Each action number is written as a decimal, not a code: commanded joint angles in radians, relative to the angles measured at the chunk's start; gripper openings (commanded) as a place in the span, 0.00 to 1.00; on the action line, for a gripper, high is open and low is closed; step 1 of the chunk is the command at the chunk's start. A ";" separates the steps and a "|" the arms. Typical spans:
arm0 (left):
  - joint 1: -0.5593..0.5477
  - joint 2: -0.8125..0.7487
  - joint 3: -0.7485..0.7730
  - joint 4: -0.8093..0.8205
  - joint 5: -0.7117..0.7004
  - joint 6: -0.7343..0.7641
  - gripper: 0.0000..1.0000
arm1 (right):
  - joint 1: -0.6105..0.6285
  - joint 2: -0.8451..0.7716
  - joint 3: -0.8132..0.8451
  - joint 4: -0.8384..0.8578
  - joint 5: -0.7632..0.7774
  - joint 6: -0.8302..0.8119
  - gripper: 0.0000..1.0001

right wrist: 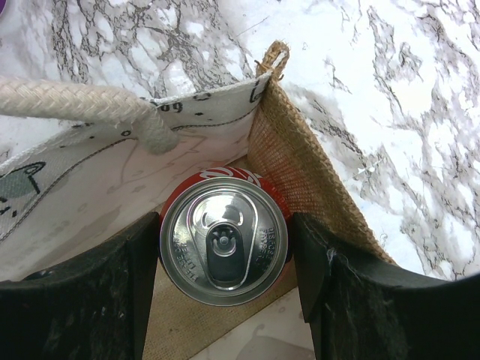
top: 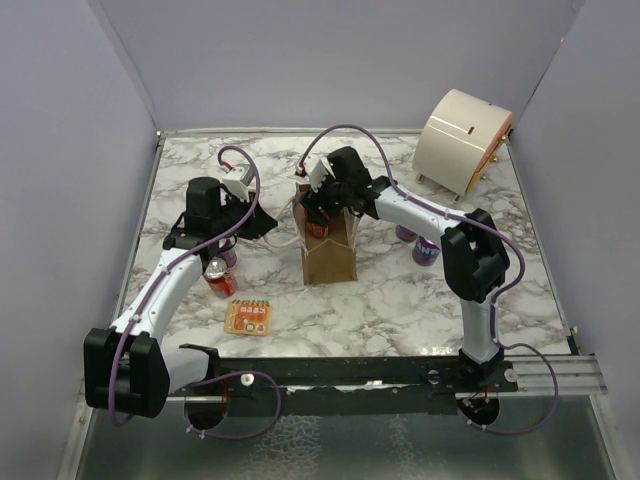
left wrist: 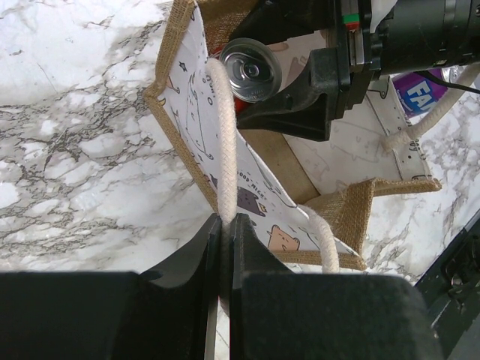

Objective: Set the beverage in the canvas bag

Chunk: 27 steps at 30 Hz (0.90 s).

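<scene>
Beverage (right wrist: 223, 244): red can with a silver top, upright, gripped between the fingers of the right end effector. It is enclosed by the walls of the canvas bag. Its depth inside cannot be told.
Canvas bag (top: 330, 258): tan-brown tote with a printed white lining, standing upright on the desk directly beneath the right end effector, mouth open.
Right end effector (right wrist: 223, 251): clenched on the beverage, one finger pressed to each side of the can, and set down into the bag mouth from above.
Left end effector (left wrist: 223, 232): clenched on the handle, the rope pinched between both fingers. The bag lies just ahead of the fingertips, and its mouth is judged to be held open by this pull.
Handle (left wrist: 223, 135): cream rope loop, running from the left fingertips forward to the bag rim, just beside the can.
Desk (top: 400, 300): marbled top. A spare red can (top: 216, 278) is noted behind the left end effector, under its arm.
Step in hand: insertion, judged nearly complete. Contact between the can base and the bag floor is hidden.
Next move: any remaining descent is to be finished, then the right fingers released and drawn straight up. Clearance from the rope loop and the burlap wall is called for. The left grip is best maintained until the right end effector is clear, so that the bag is not tipped.
</scene>
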 commanded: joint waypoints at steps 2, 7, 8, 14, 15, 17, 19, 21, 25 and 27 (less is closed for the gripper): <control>-0.006 0.010 0.007 -0.004 0.022 0.015 0.00 | -0.006 -0.042 0.005 0.045 -0.006 0.004 0.62; -0.007 0.023 0.023 -0.017 0.021 0.017 0.00 | -0.006 -0.061 0.006 0.032 -0.019 -0.011 0.76; -0.007 0.024 0.023 -0.016 0.021 0.016 0.00 | -0.007 -0.062 0.007 0.027 -0.021 -0.013 0.79; -0.008 0.028 0.030 -0.014 0.017 0.016 0.00 | -0.006 -0.079 0.023 0.005 -0.052 -0.024 0.91; -0.009 0.028 0.033 -0.016 0.017 0.018 0.00 | -0.006 -0.084 0.024 0.000 -0.057 -0.026 0.93; -0.009 0.026 0.035 -0.015 0.017 0.018 0.00 | -0.007 -0.099 0.030 -0.007 -0.070 -0.027 0.95; -0.009 0.027 0.036 -0.015 0.014 0.020 0.00 | -0.006 -0.112 0.044 -0.020 -0.080 -0.030 0.95; -0.010 0.032 0.038 -0.016 0.015 0.019 0.00 | -0.007 -0.126 0.056 -0.037 -0.085 -0.033 0.95; -0.010 0.040 0.049 -0.020 0.017 0.019 0.00 | -0.006 -0.167 0.066 -0.057 -0.088 -0.044 0.95; -0.010 0.042 0.056 -0.021 0.016 0.019 0.00 | -0.006 -0.192 0.070 -0.069 -0.097 -0.051 0.95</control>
